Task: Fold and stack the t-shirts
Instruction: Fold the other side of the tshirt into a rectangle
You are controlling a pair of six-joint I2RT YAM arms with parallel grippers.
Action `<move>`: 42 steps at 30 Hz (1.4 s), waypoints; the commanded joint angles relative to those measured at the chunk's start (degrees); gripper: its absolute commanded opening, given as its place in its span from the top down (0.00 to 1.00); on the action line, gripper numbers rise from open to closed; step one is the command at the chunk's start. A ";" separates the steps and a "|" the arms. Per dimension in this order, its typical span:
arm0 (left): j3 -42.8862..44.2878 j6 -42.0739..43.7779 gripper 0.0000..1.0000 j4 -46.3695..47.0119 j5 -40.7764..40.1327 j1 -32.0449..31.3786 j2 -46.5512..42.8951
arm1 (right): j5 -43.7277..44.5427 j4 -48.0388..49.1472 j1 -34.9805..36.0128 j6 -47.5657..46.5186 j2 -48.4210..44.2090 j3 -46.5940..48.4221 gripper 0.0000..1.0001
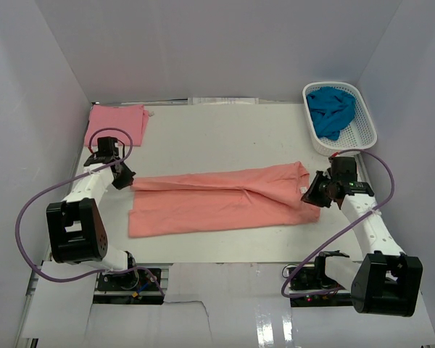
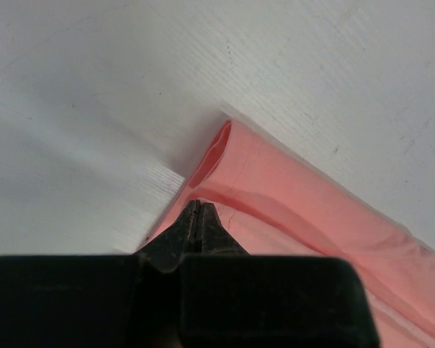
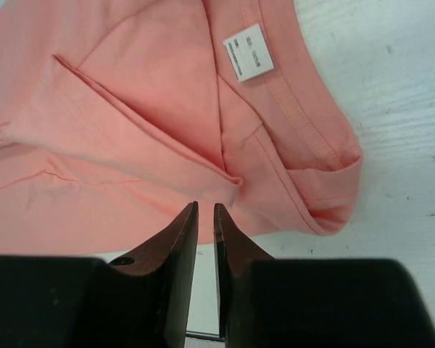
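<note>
**Long fold laid, cross fold to come**

Nearest the arms, the salmon-orange t-shirt (image 1: 217, 199) lies across the middle of the bench (image 1: 217, 138). It is doubled lengthwise into a long band, with the hem end to the left and the collar end to the right. The left pincer (image 2: 197, 206) is closed tight, its tips a little above the hem-end corner. Whether it nips any cloth there I cannot tell. The right pincer (image 3: 205, 210) sits just short of the collar end, its jaws a narrow slit apart with nothing between them. The neck label (image 3: 248, 51) lies face up beyond it, beside a tucked pleat.

The step in hand looks like the change-over between the lengthwise fold and the crosswise one. The next move probably calls for each pincer to take a firm pinch through all layers at its own end. One end would then be carried over the other, edges kept square, so the pleat near the collar does not spring open.

Farther back, the pink t-shirt (image 1: 116, 119) rests folded in the far-left corner, the likely base of the stack. The teal t-shirt (image 1: 330, 109) sits crumpled in the basket (image 1: 367, 125) at far right, not yet folded.
</note>
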 commanded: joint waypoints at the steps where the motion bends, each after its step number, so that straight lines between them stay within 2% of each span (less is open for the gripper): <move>1: -2.50 -1.65 0.96 -0.28 1.18 0.53 -3.56 | -1.04 -0.56 -0.48 2.15 -1.08 -3.18 0.79; 3: -3.56 -2.09 0.89 -0.10 1.89 0.62 -3.56 | -1.84 0.14 -0.57 3.73 -2.76 -4.69 0.72; 4: -4.61 -2.53 0.68 -0.10 2.76 0.71 -3.56 | -2.36 0.23 -0.57 3.82 -3.20 -5.22 0.63; 5: -5.14 -2.80 0.55 0.07 3.21 0.71 -3.56 | -3.23 0.32 -0.57 4.09 -3.55 -6.00 0.49; 6: -6.19 -2.97 0.48 0.16 3.65 0.71 -3.82 | -3.77 0.67 -0.57 4.09 -4.33 -6.36 0.34; 7: -6.64 -3.58 0.41 0.16 3.91 0.71 -4.00 | -3.94 0.76 -0.57 4.00 -4.78 -6.45 0.33; 11: -8.05 -5.95 0.39 -0.45 1.21 0.88 -7.24 | -4.99 2.42 -0.74 4.61 -7.15 -5.75 0.32; 15: -6.56 -5.97 0.38 -0.54 -2.85 0.88 -12.61 | -11.85 6.99 -0.74 -0.03 -3.83 -1.89 0.31; 18: -3.49 -2.56 0.34 1.39 1.35 0.79 -13.15 | -17.12 10.59 -0.74 -2.58 1.09 0.74 0.30; 23: 1.00 -1.92 0.31 2.79 10.13 -0.87 -7.53 | -23.62 15.16 -0.48 -4.70 11.45 4.97 0.29; 26: 2.23 -2.88 0.29 4.90 12.26 -4.73 -5.42 | -26.17 18.84 -0.31 -4.44 16.11 6.82 0.29; 29: 6.35 -3.06 0.28 5.00 11.74 -14.11 0.28 | -29.25 21.22 0.22 -3.91 20.77 9.36 0.28; 35: 16.20 -2.80 0.26 6.31 17.88 -22.83 9.44 | -35.14 26.15 1.27 -3.73 28.96 13.32 0.27; 42: 24.72 -2.80 0.25 9.39 26.14 -26.89 19.27 | -35.59 27.56 4.70 -4.00 35.03 15.78 0.36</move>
